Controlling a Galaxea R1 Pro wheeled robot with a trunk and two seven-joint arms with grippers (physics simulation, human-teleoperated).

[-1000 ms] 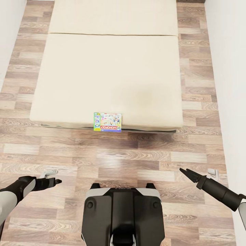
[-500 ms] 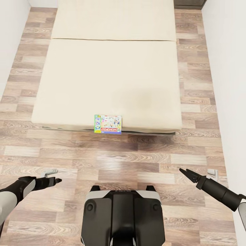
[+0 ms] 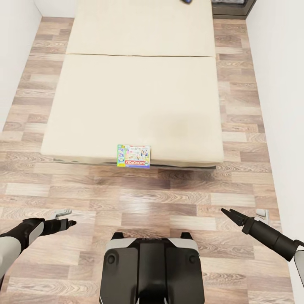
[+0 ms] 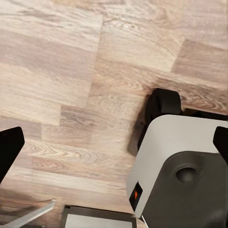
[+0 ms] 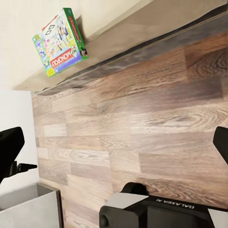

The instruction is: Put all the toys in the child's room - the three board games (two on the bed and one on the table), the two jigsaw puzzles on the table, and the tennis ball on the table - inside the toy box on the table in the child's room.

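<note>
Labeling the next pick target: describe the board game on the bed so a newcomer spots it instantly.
Find the big beige bed on the wood floor. At the middle of its near edge, overhanging slightly, lies the board game: a flat multicoloured box reading MONOPOLY, the lone bright thing at this end of the plain mattress.

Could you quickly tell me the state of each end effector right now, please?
Left end effector: open, holding nothing, over the wooden floor.
Right end effector: open, holding nothing, well short of the board game on the bed.

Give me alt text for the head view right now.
A multicoloured Monopoly board game lies at the near edge of a beige bed, overhanging the wood floor. Both pincers, left and right, hang empty above the floor.
</note>
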